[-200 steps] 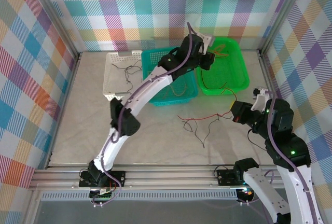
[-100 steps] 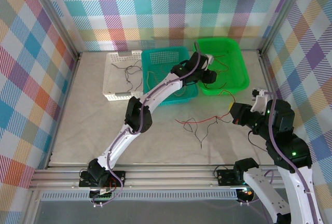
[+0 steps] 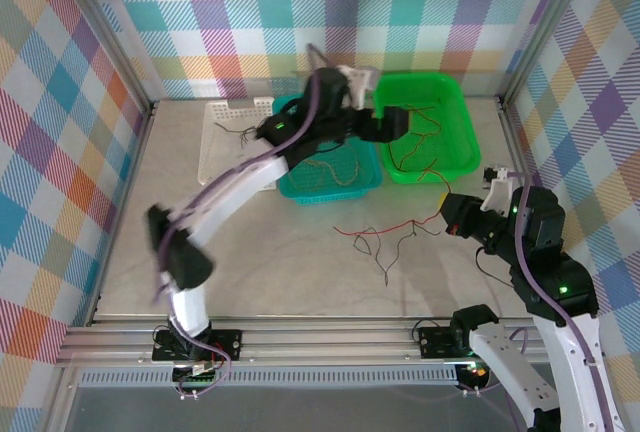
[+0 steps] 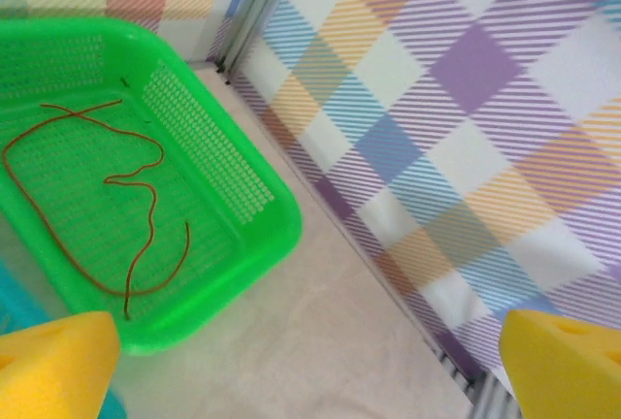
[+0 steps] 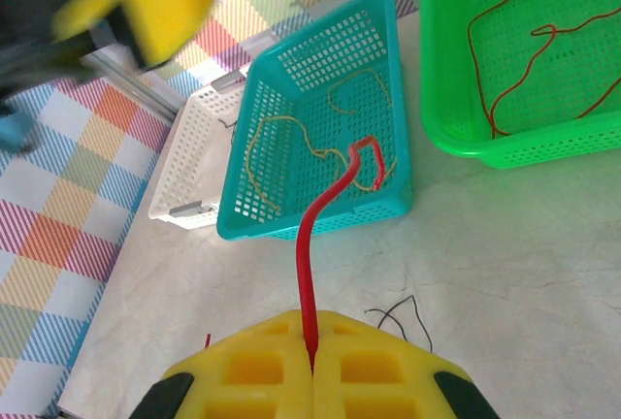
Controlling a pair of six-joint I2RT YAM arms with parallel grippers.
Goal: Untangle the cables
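Observation:
In the left wrist view, an orange-brown cable (image 4: 150,196) lies loose on the floor of the green basket (image 4: 281,235). My left gripper (image 4: 310,370) hangs open above that basket's corner, with nothing between its yellow fingertips (image 4: 53,361). From above, the left gripper (image 3: 392,124) sits at the green basket's (image 3: 470,142) left rim. My right gripper (image 5: 312,356) is shut on a red cable (image 5: 307,254) that stretches left, low over the table (image 3: 385,227). A thin black cable (image 3: 385,257) lies tangled beneath it. The right gripper (image 3: 455,217) is at mid right.
A teal basket (image 3: 300,187) holding yellow cables (image 5: 291,147) stands left of the green one. A white basket (image 3: 215,147) with thin black wires is further left. Metal frame rails and checkered walls close in the table on three sides.
My left gripper has opened, leaving the orange-brown cable in the green basket, and its arm has swung left. The right gripper stays shut on the red cable.

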